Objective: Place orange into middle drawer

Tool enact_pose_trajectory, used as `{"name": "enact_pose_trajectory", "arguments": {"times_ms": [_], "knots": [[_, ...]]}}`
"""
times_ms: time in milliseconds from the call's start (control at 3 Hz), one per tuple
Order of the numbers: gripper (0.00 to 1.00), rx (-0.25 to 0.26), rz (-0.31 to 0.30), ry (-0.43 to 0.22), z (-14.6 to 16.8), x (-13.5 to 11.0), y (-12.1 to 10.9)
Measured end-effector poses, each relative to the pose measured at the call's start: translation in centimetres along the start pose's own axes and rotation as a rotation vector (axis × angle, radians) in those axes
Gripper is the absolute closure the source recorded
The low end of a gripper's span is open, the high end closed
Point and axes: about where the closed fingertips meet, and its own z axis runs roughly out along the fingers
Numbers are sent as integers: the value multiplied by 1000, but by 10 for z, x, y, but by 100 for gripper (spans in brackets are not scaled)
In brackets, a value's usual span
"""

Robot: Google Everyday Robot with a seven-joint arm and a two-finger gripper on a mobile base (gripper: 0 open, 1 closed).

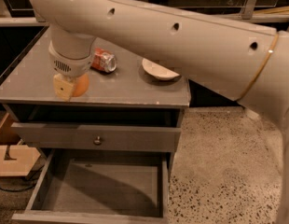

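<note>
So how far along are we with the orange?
Done: the middle drawer is pulled open, its floor bare. In hand: the gripper grips the orange near the cabinet top's front edge. Left: carry it forward and down, then release it in the drawer.

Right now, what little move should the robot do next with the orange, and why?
Probably carry it forward, out past the front edge of the cabinet top. The gripper is closed on the orange near that top's front left corner. The open middle drawer sticks out lower down in front, its floor bare, so the orange likely has to clear the edge before going down.
</note>
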Motion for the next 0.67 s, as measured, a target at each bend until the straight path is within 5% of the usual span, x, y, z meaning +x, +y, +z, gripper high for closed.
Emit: {"name": "enact_pose_trajectory", "arguments": {"times_ms": [667], "knots": [[100, -59, -20, -12, -9, 7, 30]]}}
